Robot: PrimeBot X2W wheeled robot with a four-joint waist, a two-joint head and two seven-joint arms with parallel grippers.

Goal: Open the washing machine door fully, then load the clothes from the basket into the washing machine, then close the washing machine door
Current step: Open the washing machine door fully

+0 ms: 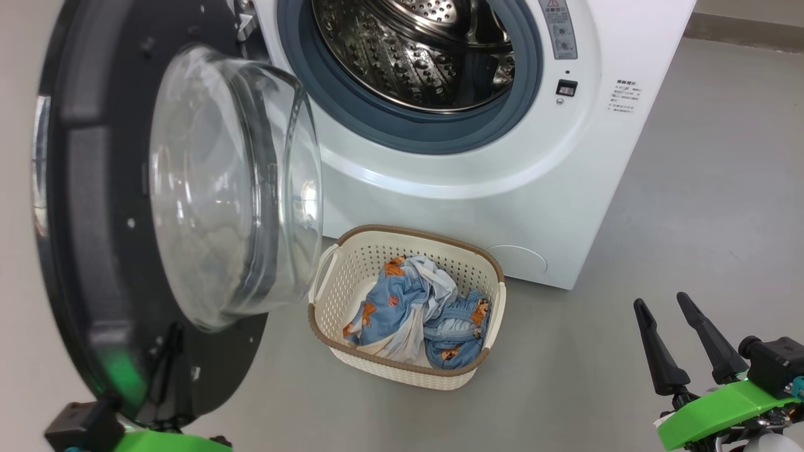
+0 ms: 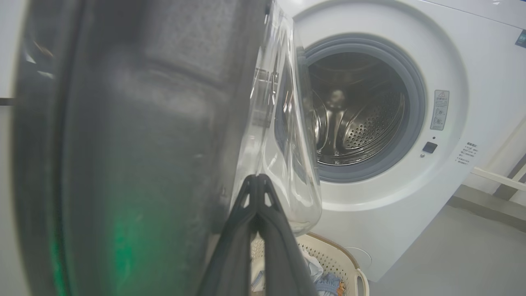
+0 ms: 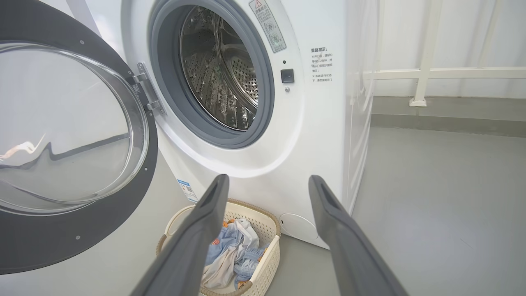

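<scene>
Door [image 1: 81, 188] swung open left of the washing machine [image 1: 502, 207]; basket [image 1: 352, 263] of clothes [image 1: 402, 301] before it. Left jaws together beside the door; right jaws apart.

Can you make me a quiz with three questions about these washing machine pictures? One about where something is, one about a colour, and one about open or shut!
1. Where is the basket?
A) inside the machine
B) on the floor in front of the washing machine
C) on top of the machine

2. What colour are most of the clothes?
A) light blue
B) red
C) black

3. How is the door?
A) shut
B) open
C) taken off

Answers:
1 B, it sits on the grey floor below the round opening.
2 A, blue cloth with orange prints lies in the basket.
3 B, it is swung out to the left and the steel drum shows.
</scene>
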